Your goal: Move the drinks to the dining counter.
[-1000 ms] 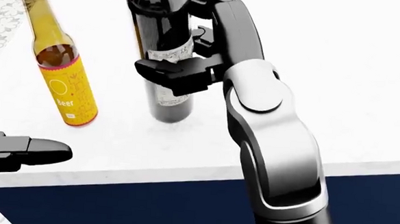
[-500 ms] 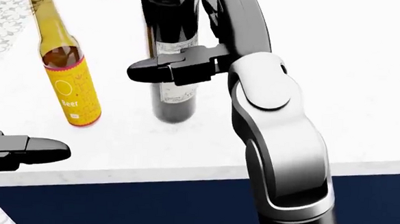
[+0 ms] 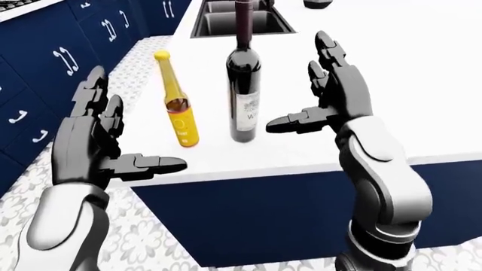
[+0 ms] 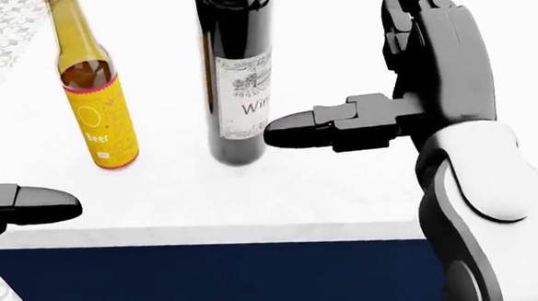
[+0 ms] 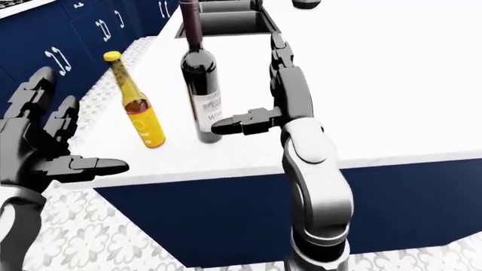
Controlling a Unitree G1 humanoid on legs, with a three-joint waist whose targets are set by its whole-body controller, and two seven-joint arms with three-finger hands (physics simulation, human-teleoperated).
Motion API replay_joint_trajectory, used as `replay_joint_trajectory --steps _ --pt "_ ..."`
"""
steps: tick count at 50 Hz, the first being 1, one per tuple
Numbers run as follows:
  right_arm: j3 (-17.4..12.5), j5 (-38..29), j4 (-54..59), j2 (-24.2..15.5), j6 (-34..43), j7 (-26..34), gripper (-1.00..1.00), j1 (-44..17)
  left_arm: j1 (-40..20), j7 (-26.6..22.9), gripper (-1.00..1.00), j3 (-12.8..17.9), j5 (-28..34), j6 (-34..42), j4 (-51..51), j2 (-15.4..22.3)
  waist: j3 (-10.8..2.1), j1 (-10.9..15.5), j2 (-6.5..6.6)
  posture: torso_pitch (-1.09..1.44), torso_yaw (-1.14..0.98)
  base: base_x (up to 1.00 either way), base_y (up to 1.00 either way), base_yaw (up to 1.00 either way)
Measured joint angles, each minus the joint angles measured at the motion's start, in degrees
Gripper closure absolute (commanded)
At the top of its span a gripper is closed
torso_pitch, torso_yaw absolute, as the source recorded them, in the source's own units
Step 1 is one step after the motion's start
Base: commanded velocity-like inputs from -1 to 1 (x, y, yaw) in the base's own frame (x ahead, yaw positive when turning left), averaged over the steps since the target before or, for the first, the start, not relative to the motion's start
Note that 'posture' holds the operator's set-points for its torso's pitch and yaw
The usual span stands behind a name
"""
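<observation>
The right hand (image 3: 328,93) is spread open, thumb (image 4: 330,129) pointing left toward the wine bottle (image 3: 244,93) with a gap between its tip and the glass, the other two fingers (image 3: 325,52) raised upright to the bottle's right; nothing is held. The left hand (image 3: 94,141) is likewise open and empty, its thumb (image 3: 151,164) stretched level just off the counter's near edge in the left-eye view, its two fingers pointing up, well apart from both drinks. The wine bottle, dark glass with a white label reading "Wine" in part, stands upright on the white counter (image 3: 391,68) near that edge. Just to its left stands the beer bottle (image 3: 179,107), amber glass with a yellow label marked "Beer" and a yellow cap, also upright; it looks tilted only because of the cameras' downward angle. The two bottles stand near each other without touching. The right arm (image 3: 380,180) rises from the bottom of the view, white shell over black joints, crossing the counter's dark blue face. Toward the top of the left-eye view a dark sink (image 3: 237,20) is set into the counter beyond the bottles. Left of the counter, a patterned tile floor (image 3: 135,73) runs alongside dark blue cabinets (image 3: 45,62) with white handles.
</observation>
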Motion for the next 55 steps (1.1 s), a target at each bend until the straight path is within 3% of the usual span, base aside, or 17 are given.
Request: replay_joint_trajectory --steps 7,9,11,12,15,17,22,26,28,33,39,42,43,44,47,51,55 --pt "1.6 -0.3 -5.4 -0.5 3.3 0.2 -1.0 3.0 0.1 -0.1 -1.0 -0.1 -0.3 1.3 -1.3 -0.1 -0.31 -0.6 0.31 0.0 0.0 -0.67 0.0 0.0" --pt "1.3 -0.3 -6.0 -0.4 3.7 0.4 -1.0 2.8 -0.2 -0.2 -1.0 -0.3 -0.3 1.5 -1.8 0.0 -0.48 -0.9 -0.18 0.0 0.0 -0.76 0.0 0.0" --pt "0.6 -0.4 -6.7 -0.5 4.1 0.4 -1.0 3.0 -0.2 -0.3 -1.0 -0.7 -0.4 1.6 -2.3 -0.3 -0.38 -1.4 0.17 0.0 0.0 -0.84 0.0 0.0" --pt "0.2 -0.5 -6.9 -0.6 4.3 0.3 -1.0 3.2 0.0 -0.4 -1.0 -1.1 -0.4 1.5 -2.4 -0.5 -0.2 -1.6 -0.02 0.0 0.0 -0.84 0.0 0.0" --pt "-0.3 -0.9 -6.7 -0.7 4.4 0.0 -1.0 3.2 0.2 -0.7 -1.0 -1.6 -0.5 1.3 -2.4 -0.6 -0.46 -2.0 -2.74 0.0 0.0 -0.84 0.0 0.0" --pt "-0.1 -0.6 -6.9 -0.5 4.2 0.0 -1.0 3.0 0.4 -0.7 -1.0 -1.4 -0.2 0.9 -2.1 -0.7 -0.73 -1.5 -2.83 0.0 0.0 -0.84 0.0 0.0" --pt "0.4 0.5 -6.9 0.2 3.4 -0.2 -1.0 3.7 1.1 -0.8 -1.0 -1.4 0.6 0.6 -1.8 -1.0 0.31 -0.8 -1.32 0.0 0.0 -0.53 0.05 0.17" --pt "-0.6 1.0 -6.9 0.6 3.0 -1.3 -1.0 4.7 1.2 -1.5 -1.0 -2.1 0.5 0.6 -2.4 -1.2 3.08 0.6 3.21 0.0 0.0 -0.18 0.0 1.0" --pt "0.0 1.4 -7.0 0.8 2.4 -1.6 -1.0 4.5 1.1 -1.5 -1.0 -1.4 0.9 0.3 -3.0 -0.9 2.03 0.6 5.98 0.0 0.0 -0.16 0.0 1.0" --pt "2.4 2.9 -6.4 1.2 2.7 -1.1 -1.0 5.3 1.8 -1.4 -1.0 -0.3 2.0 0.6 -2.4 -1.0 0.29 2.2 2.67 0.0 0.0 -0.12 0.0 1.0" --pt "2.5 1.9 -7.2 1.2 1.7 -0.8 -1.0 4.8 1.3 -1.4 -1.0 -1.3 2.4 0.7 -3.0 -1.1 2.52 1.9 -2.72 0.0 0.0 -0.01 0.0 1.0" --pt "2.6 1.8 -7.1 1.2 1.2 -0.6 -1.0 4.6 1.2 -1.4 -1.0 -1.7 2.7 0.7 -2.8 -1.2 2.4 1.7 -5.55 0.0 0.0 0.0 0.0 1.0" --pt "2.5 1.7 -7.1 0.9 1.0 -0.5 -1.0 4.8 1.2 -1.4 -1.0 -2.0 2.8 0.7 -3.0 -1.6 2.08 1.2 -5.92 0.0 0.0 0.0 0.0 1.0" --pt "2.2 1.6 -7.1 0.9 0.8 -0.5 -1.0 5.5 1.4 -1.6 -1.0 -2.4 2.6 1.1 -3.2 -1.8 2.54 1.0 -5.53 0.0 0.0 0.0 0.0 1.0" --pt "1.8 0.9 -6.5 0.8 1.2 -0.4 -1.0 6.5 1.8 -1.9 -1.0 -3.4 2.6 1.3 -2.9 -1.9 2.12 1.6 -4.18 0.0 0.0 -0.01 0.0 1.0" --pt "1.9 0.1 -6.4 0.7 0.7 -0.1 -1.0 6.2 1.4 -2.2 -1.0 -3.6 3.1 0.4 -2.6 -2.3 2.35 0.8 -0.2 0.0 0.0 -0.01 0.0 1.0" --pt "2.1 -0.5 -8.0 0.9 0.8 0.3 -1.0 5.9 1.4 -2.3 -1.0 -3.7 3.2 0.8 -4.6 -2.6 1.26 0.5 4.21 0.0 0.0 0.0 0.0 1.0"
